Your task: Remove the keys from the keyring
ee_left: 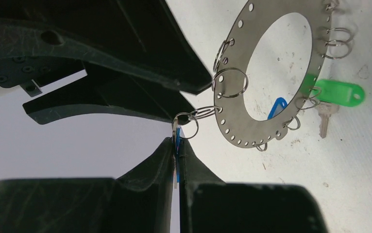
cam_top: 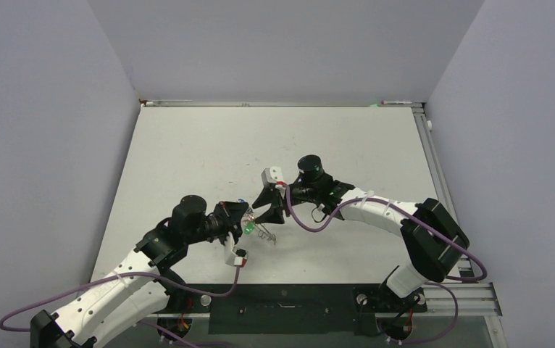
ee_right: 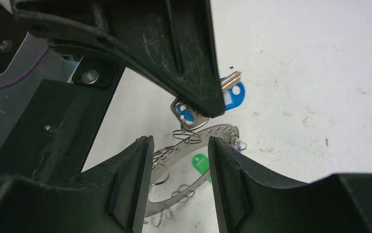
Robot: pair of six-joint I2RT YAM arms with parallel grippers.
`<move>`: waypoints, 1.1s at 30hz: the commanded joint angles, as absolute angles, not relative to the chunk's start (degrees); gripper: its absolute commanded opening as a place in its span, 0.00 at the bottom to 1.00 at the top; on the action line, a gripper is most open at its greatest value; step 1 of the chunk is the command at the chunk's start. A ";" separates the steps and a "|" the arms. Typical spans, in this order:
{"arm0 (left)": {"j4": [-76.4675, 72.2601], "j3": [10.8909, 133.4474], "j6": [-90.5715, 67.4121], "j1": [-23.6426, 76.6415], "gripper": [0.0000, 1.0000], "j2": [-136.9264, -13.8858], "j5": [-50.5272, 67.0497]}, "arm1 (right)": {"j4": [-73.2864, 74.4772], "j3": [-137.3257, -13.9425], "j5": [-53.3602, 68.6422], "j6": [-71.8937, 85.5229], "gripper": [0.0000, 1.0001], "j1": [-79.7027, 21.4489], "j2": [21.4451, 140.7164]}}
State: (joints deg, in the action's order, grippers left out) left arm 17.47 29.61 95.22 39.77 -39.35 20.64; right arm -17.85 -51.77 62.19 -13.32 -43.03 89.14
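The keyring (ee_left: pixel 232 114), a flat silver disc with small wire loops round its rim, hangs tilted well above the table. In the left wrist view my left gripper (ee_left: pixel 177 145) is shut on a blue-tagged key (ee_left: pixel 177 160), which a wire loop joins to the ring's rim. A green-tagged key (ee_left: pixel 339 92) and another blue tag (ee_left: pixel 276 108) hang from the ring's far side. In the right wrist view my right gripper (ee_right: pixel 179 141) is open, its fingers either side of the keyring's rim (ee_right: pixel 194 187). Both grippers meet at the table's middle (cam_top: pixel 260 216).
The white table (cam_top: pixel 209 152) is enclosed by grey walls on three sides, with a metal rail (cam_top: pixel 434 167) along the right edge. Purple cables (cam_top: pixel 311 221) loop beside both arms.
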 commanded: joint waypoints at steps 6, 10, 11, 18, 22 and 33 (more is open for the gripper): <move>17.86 32.11 96.92 39.33 0.00 -38.22 23.39 | -10.96 -54.31 64.33 -22.39 0.45 -44.12 88.02; 17.58 31.89 96.88 39.32 0.00 -38.27 23.34 | -10.33 -54.06 64.51 -22.60 0.43 -44.89 87.70; 17.58 31.90 96.86 39.37 0.00 -38.25 23.31 | -9.92 -54.05 64.51 -23.01 0.42 -45.17 87.59; 18.15 31.73 97.40 39.29 0.00 -37.65 24.17 | -6.47 -55.40 63.87 -25.95 0.42 -45.20 87.48; 20.56 31.52 99.95 39.29 0.00 -36.63 25.13 | -2.52 -57.61 63.48 -29.51 0.42 -45.07 87.83; 21.71 30.67 102.23 39.29 0.00 -35.24 26.23 | -0.18 -60.29 64.07 -31.32 0.44 -45.35 88.65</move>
